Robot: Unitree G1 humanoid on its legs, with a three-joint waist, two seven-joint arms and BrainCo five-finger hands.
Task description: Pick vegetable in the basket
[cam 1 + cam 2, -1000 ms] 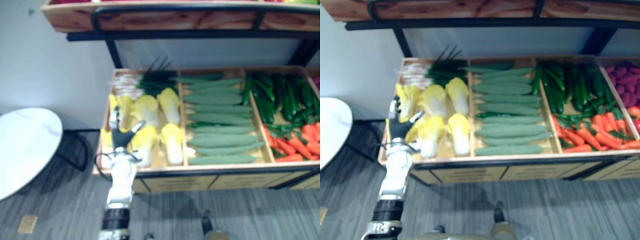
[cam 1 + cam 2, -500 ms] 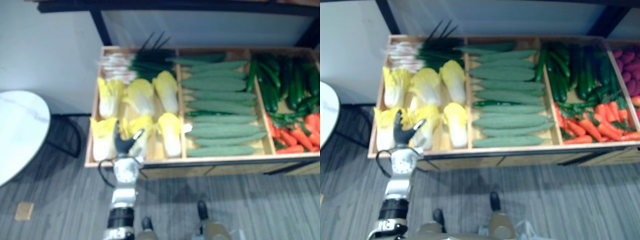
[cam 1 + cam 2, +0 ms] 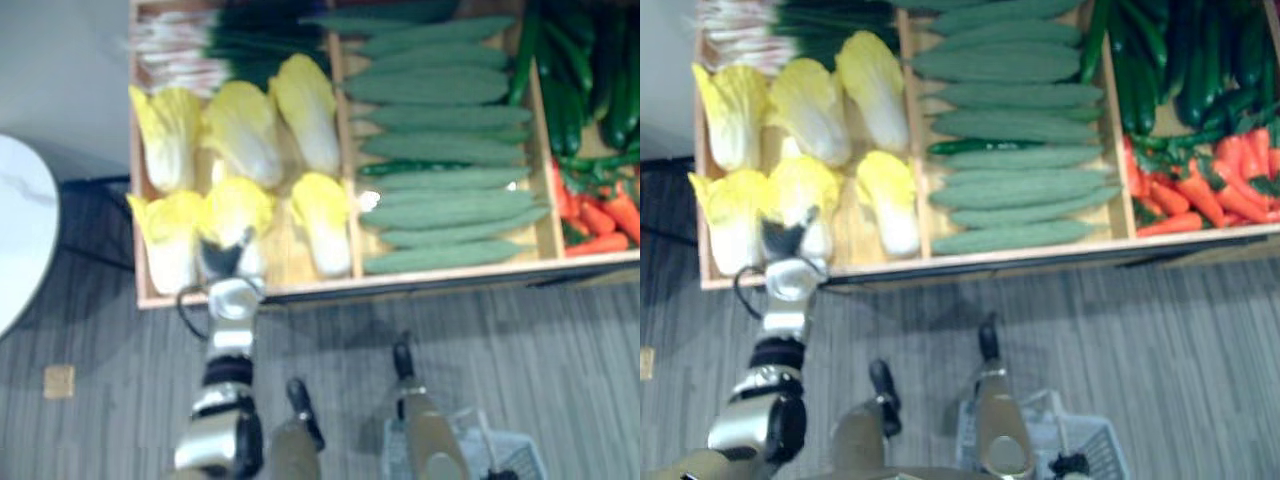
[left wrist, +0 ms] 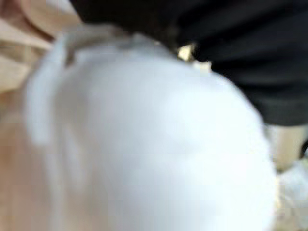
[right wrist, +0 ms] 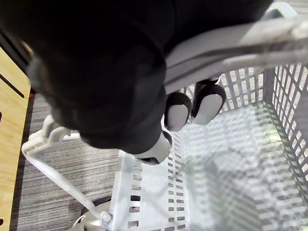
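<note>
I have the left hand (image 3: 222, 262) down on the front-middle cabbage (image 3: 236, 205), at its white stalk end close to the crate's near rim (image 3: 430, 278). The left wrist view shows the pale stalk pressed right up under the dark cover. I judge that contact is made, but I cannot tell whether the fingers have wrapped it or lie flat. The right hand (image 5: 177, 111) has its fingers curled round the handle (image 5: 240, 41) of the basket (image 3: 1092, 440). The basket hangs low on my right above the floor, well apart from the crate, and I see no vegetable in it.

The step in hand looks like the grasp itself. I'd want fingers and thumb on opposite flanks of the firm stalk, not on the loose yellow leaves, which would probably give and slip. Then I'd lift straight up to clear the rim before swinging across to the basket.

The squeeze is tight. A second cabbage (image 3: 165, 235) lies just beside it on the left and a third (image 3: 320, 220) near it on the right, so spread fingers could nudge either. Three more sit in the row behind, with scallions (image 3: 190, 45) beyond them. Cucumbers (image 3: 440, 150) fill the next compartment, past a wooden divider, and carrots (image 3: 600, 215) lie further right, all out of my path.
</note>
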